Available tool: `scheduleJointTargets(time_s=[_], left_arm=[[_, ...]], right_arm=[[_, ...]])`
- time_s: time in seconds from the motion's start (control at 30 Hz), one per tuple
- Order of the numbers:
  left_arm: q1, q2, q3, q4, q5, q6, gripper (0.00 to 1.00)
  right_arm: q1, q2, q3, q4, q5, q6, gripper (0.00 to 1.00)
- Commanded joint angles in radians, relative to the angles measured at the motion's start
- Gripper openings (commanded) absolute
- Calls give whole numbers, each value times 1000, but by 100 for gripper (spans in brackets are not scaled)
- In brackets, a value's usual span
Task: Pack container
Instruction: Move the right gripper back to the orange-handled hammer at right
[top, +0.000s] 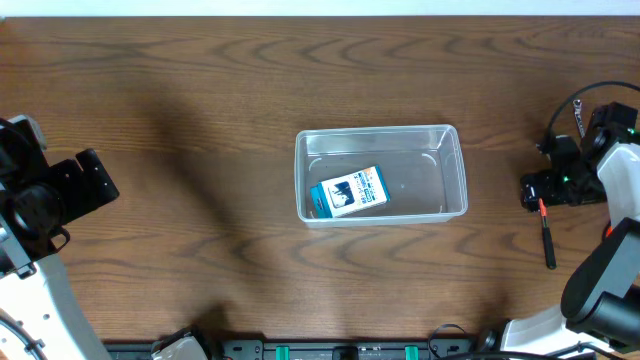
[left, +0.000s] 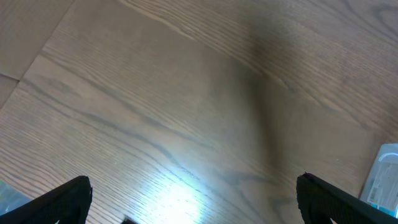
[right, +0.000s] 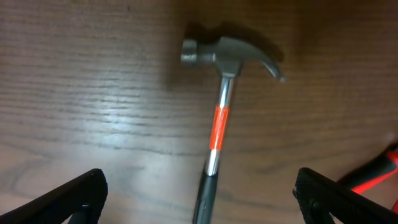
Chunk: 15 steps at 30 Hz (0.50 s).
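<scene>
The clear plastic container (top: 458, 165) stands at the table's middle, with a small blue-and-white box (top: 349, 192) lying inside at its left. Its corner also shows at the right edge of the left wrist view (left: 382, 177). A hammer (right: 229, 55) with a steel head, an orange band and a black handle lies on the table at the far right. Its handle (top: 547, 240) sticks out toward the front. My right gripper (right: 202, 199) is open and hovers over the hammer, with the handle between its fingers, not touching. My left gripper (left: 193, 199) is open and empty over bare wood at the far left (top: 92, 182).
A red-and-black object (right: 380, 173) lies at the right edge of the right wrist view. The wooden table (top: 200, 120) spreads between the left arm and the container.
</scene>
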<state>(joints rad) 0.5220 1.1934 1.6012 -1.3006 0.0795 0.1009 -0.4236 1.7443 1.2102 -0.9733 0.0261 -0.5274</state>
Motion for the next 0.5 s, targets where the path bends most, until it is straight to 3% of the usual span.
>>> scheduleJointTargets(time_s=[0.0,0.47], left_arm=[[5,4,11,0,7,-13,98],[5,4,11,0,7,-12,98]], right_arm=[[-9,12,-1,5,-8,-51,99],[-14,48,-16,18,-8,27,99]])
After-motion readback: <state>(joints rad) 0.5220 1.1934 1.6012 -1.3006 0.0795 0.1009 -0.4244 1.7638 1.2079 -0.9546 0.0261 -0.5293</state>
